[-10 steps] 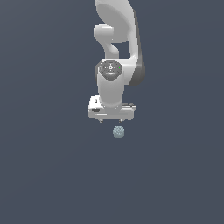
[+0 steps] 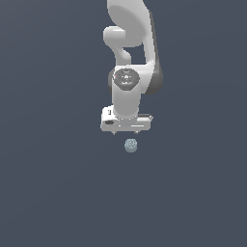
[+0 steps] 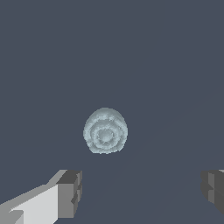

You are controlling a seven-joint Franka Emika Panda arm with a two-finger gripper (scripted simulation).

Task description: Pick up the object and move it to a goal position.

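Note:
The object (image 2: 130, 145) is a small pale blue-grey bumpy lump resting on the dark grey floor. In the wrist view the object (image 3: 105, 131) shows ringed ridges and lies apart from both fingers, beyond them. My white gripper (image 2: 125, 133) hangs just above and slightly behind the lump, pointing down, with only the short tips of its fingers showing under the hand. The gripper (image 3: 140, 192) is open: its grey fingertips (image 3: 70, 192) stand far apart with nothing between them.
The white arm (image 2: 130, 43) rises behind the gripper toward the top of the exterior view. A plain dark grey surface (image 2: 58, 193) lies all around.
The lump stands where it was half a second ago; the arm has shifted slightly to the right.

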